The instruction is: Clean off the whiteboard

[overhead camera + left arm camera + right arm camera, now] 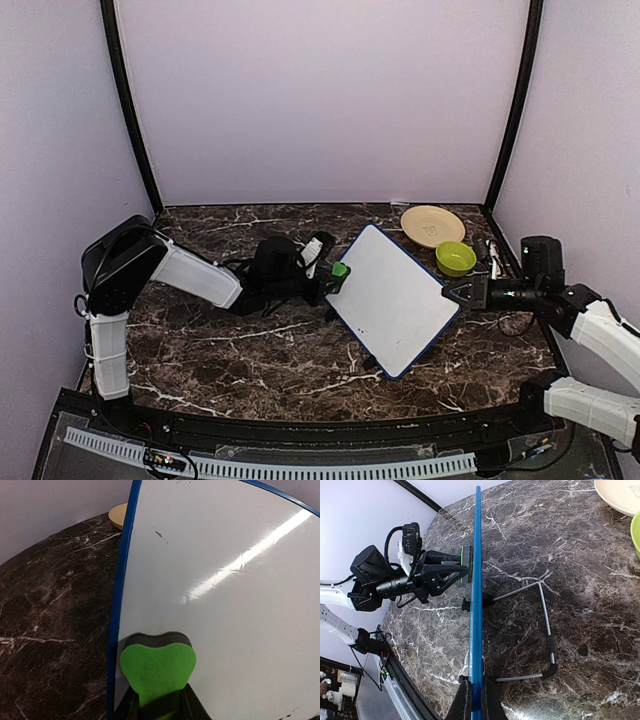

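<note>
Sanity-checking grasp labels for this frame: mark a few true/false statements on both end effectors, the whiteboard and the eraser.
1. The left end effector holds a green foam eraser against the white rectangular whiteboard with a dark-blue frame. True.
2. The right end effector hangs open, clear of the whiteboard. False: it is shut on the whiteboard's blue edge.
3. The whiteboard lies flat on the dark marble table. False: it stands raised, with a thin wire stand behind it.
4. Small dark marks show on the whiteboard's surface. True.
</note>
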`<state>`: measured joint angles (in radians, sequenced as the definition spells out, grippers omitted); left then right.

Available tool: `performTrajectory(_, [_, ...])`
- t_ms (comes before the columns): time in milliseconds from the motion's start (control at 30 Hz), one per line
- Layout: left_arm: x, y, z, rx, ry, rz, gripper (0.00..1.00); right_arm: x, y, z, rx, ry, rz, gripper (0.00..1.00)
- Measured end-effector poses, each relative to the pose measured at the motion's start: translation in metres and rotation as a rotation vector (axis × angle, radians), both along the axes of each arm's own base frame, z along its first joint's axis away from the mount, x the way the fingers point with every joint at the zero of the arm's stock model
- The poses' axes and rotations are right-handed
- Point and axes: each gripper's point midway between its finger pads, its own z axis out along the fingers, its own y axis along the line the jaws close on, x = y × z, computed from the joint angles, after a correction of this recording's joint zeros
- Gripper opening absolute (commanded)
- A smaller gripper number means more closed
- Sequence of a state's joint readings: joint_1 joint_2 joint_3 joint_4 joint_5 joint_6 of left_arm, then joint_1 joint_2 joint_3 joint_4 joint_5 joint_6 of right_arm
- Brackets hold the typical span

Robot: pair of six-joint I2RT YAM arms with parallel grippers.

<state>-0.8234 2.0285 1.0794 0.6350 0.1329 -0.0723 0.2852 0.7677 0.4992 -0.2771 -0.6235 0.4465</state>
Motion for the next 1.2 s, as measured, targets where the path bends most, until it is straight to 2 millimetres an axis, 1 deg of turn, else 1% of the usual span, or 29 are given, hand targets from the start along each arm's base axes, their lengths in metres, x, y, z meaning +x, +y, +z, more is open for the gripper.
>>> performTrajectory(100, [-0.004,-0.004,0.000,0.016,-0.022,-0.004,0.00,0.000,0.000,0.000,0.000,0.001,-0.001,0.00])
performTrajectory(167, [-0.012,-0.012,0.002,0.022,-0.044,-0.023,0.00,0.000,-0.001,0.000,-0.002,0.002,-0.004,0.00])
performTrajectory(267, [-0.037,-0.034,0.008,0.013,-0.086,-0.084,0.00,0.000,-0.001,-0.001,-0.005,0.002,-0.006,0.00])
performTrajectory(367, [-0.068,-0.059,0.013,-0.009,-0.118,-0.157,0.00,0.000,-0.001,-0.001,-0.006,0.002,-0.007,0.00])
performTrajectory(433, [-0.081,-0.068,0.015,-0.020,-0.131,-0.183,0.00,0.000,-0.001,-0.001,-0.006,0.001,-0.007,0.00])
performTrajectory(533, [-0.086,-0.069,0.015,-0.035,-0.132,-0.180,0.00,0.000,-0.001,-0.001,-0.005,0.001,-0.005,0.00])
performTrajectory(633, [-0.085,-0.057,0.004,-0.047,-0.101,-0.165,0.00,0.000,-0.001,0.000,-0.004,0.000,-0.005,0.00])
performTrajectory(733, [-0.080,-0.044,-0.007,-0.052,-0.066,-0.142,0.00,0.000,-0.001,0.000,-0.004,0.000,-0.005,0.00])
performTrajectory(867, [-0.076,-0.036,-0.011,-0.066,-0.036,-0.118,0.00,0.000,-0.001,0.000,-0.003,0.000,-0.005,0.00])
performTrajectory(1000, [-0.077,-0.036,-0.011,-0.076,-0.023,-0.112,0.00,0.000,-0.001,0.000,-0.002,0.000,-0.003,0.00])
performTrajectory(1133, [-0.088,-0.044,-0.011,-0.057,-0.054,-0.124,0.00,0.000,-0.001,0.000,-0.002,-0.001,-0.003,0.00])
performTrajectory(1200, [-0.098,-0.054,-0.009,-0.042,-0.088,-0.139,0.00,0.000,-0.001,0.000,-0.002,-0.002,-0.004,0.00])
